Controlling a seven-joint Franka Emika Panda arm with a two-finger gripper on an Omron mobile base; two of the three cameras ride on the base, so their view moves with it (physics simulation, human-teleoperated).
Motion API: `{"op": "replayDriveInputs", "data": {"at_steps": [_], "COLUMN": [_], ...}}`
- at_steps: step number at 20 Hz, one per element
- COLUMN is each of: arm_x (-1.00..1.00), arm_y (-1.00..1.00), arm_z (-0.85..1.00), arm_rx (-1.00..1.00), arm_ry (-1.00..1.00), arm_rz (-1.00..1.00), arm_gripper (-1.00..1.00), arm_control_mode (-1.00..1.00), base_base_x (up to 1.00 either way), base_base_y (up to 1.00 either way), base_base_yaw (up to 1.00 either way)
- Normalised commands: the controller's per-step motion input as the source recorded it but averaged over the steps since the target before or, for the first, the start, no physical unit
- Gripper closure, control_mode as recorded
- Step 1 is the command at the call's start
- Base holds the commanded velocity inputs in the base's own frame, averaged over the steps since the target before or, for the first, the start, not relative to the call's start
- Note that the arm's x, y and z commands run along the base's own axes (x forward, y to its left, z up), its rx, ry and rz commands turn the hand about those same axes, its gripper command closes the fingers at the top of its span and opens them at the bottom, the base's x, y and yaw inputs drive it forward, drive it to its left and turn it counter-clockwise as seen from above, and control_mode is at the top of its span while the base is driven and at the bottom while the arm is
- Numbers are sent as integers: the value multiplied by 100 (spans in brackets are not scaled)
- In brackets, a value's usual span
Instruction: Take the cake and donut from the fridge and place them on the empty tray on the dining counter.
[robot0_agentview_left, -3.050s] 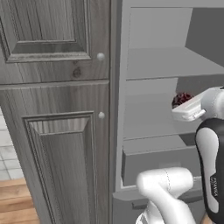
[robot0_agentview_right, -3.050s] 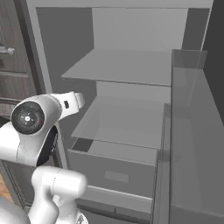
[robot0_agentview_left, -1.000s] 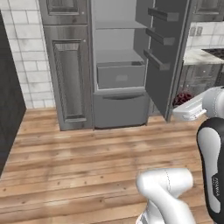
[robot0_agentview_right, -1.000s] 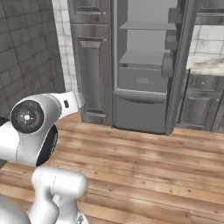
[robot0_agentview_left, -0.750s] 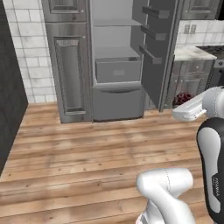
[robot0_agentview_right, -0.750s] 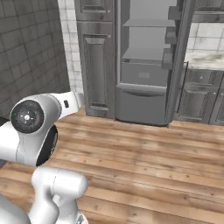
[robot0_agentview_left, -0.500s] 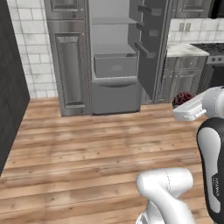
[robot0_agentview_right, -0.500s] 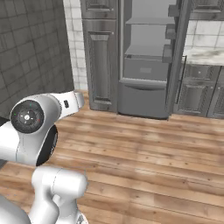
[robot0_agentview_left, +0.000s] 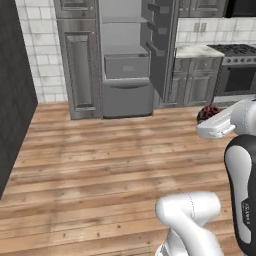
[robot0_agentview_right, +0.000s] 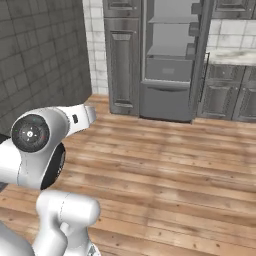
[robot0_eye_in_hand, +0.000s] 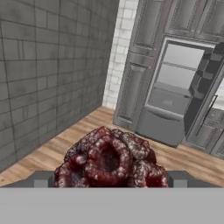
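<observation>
My gripper (robot0_eye_in_hand: 110, 180) is shut on the cake (robot0_eye_in_hand: 109, 159), a lumpy dark red cluster of raspberries on top, that spans the whole gap between the fingertips. In the left base view the cake (robot0_agentview_left: 209, 111) sits atop the white hand (robot0_agentview_left: 216, 127) at the right edge, held over the floor. The fridge (robot0_agentview_left: 125, 65) stands far ahead with its door (robot0_agentview_left: 159, 45) swung open and pale shelves and a drawer showing; it also appears as the fridge (robot0_agentview_right: 170, 60) and the fridge (robot0_eye_in_hand: 175, 92). The donut, tray and dining counter are out of view.
Wooden floor (robot0_agentview_left: 100, 150) stretches between me and the fridge. A dark tiled wall (robot0_agentview_right: 40, 55) rises on the left. Grey panelled cabinets (robot0_agentview_left: 77, 65) flank the fridge, with a pale counter (robot0_agentview_left: 195, 50) and a stove (robot0_agentview_left: 240, 70) at the right.
The whole picture has shifted: the base has backed away from the fridge and turned, so the fridge looks smaller and farther left. The cake stays in the gripper.
</observation>
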Motion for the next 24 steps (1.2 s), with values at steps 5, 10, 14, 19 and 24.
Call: {"op": "replayDriveInputs", "data": {"at_steps": [5, 10, 14, 19, 24], "arm_x": [0, 0, 0, 0, 0], "arm_y": [0, 0, 0, 0, 0], "arm_z": [0, 0, 0, 0, 0], "arm_rx": [0, 0, 0, 0, 0], "arm_ry": [0, 0, 0, 0, 0], "arm_rz": [0, 0, 0, 0, 0], "arm_gripper": [100, 100, 100, 100, 100], "arm_control_mode": [100, 100, 100, 100, 100], "base_base_x": [-100, -85, -65, -71, -68], "base_base_y": [-53, -71, -81, -52, -31], "base_base_yaw": [0, 0, 0, 0, 0]}}
